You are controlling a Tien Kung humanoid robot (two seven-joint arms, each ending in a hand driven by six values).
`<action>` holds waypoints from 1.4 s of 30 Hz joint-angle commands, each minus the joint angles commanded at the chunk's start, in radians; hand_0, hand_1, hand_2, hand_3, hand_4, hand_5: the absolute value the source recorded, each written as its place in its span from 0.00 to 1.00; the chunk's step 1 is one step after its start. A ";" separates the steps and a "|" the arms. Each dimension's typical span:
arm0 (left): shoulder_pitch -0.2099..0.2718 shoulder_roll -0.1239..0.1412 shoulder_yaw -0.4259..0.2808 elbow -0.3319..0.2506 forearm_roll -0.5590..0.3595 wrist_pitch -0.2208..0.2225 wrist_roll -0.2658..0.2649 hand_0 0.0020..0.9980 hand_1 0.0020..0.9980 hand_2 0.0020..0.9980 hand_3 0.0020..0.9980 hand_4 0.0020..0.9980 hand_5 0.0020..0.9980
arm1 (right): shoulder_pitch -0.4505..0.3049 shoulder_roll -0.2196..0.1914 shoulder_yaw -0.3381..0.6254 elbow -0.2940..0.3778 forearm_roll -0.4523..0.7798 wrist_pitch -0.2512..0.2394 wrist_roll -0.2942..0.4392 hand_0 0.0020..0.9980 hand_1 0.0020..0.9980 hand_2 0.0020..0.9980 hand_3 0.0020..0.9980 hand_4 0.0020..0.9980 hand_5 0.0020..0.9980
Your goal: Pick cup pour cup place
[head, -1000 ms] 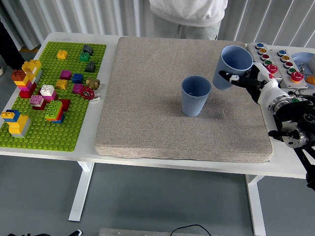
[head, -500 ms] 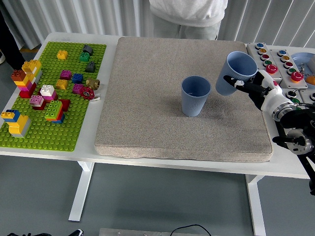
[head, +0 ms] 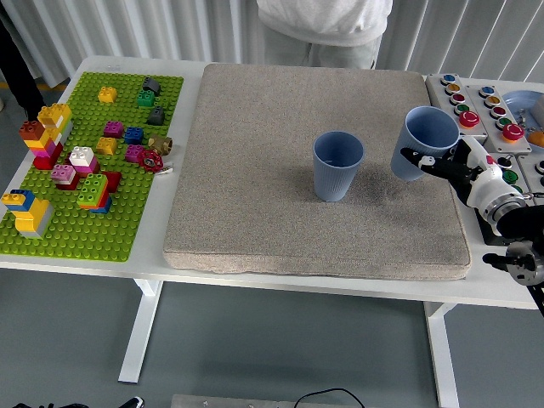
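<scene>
Held cup [head: 425,142]: blue, gripped by the right hand [head: 455,166], whose fingers [head: 416,158] wrap its lower wall. The cup is tilted, mouth up and leaning toward the far right, above the right part of the grey mat [head: 314,166]. Whether its base touches the mat cannot be determined.

Second cup [head: 337,165]: blue, upright on the mat near its centre, just left of the held cup and not touching it. Its contents cannot be made out.

Right arm: enters from the right edge, over the right end of the white bench [head: 119,255].

Button panel [head: 480,106]: lies on the bench beyond the hand, right of the mat, with coloured round buttons.

Green baseplate [head: 72,229]: occupies the left end of the bench and carries assorted coloured building blocks [head: 89,191].

A person in a light top [head: 323,21] stands at the far side; no hands are visible.
</scene>
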 joint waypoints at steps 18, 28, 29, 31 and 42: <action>0.007 -0.001 -0.008 -0.001 0.014 -0.001 0.005 0.80 0.85 0.87 0.79 0.50 1.00 | -0.041 0.009 -0.046 0.010 -0.075 -0.028 -0.005 0.89 0.80 0.75 0.75 0.73 0.28; 0.003 -0.002 -0.006 -0.001 0.012 -0.001 0.004 0.80 0.86 0.87 0.79 0.50 1.00 | -0.033 0.013 -0.042 -0.008 -0.072 -0.022 -0.005 0.89 0.80 0.75 0.75 0.72 0.28; 0.003 -0.002 -0.006 -0.001 0.011 -0.001 0.004 0.80 0.86 0.87 0.79 0.50 1.00 | -0.033 0.013 -0.041 -0.009 -0.072 -0.022 -0.005 0.89 0.80 0.75 0.75 0.72 0.28; 0.002 -0.002 -0.005 -0.001 0.010 -0.001 0.003 0.80 0.86 0.87 0.79 0.50 1.00 | -0.033 0.011 -0.039 -0.010 -0.072 -0.021 -0.005 0.89 0.80 0.74 0.75 0.72 0.28; -0.002 -0.004 -0.004 -0.001 0.009 0.000 0.001 0.80 0.86 0.87 0.79 0.50 1.00 | -0.032 0.013 -0.043 -0.020 -0.089 -0.028 -0.002 0.89 0.80 0.74 0.75 0.72 0.29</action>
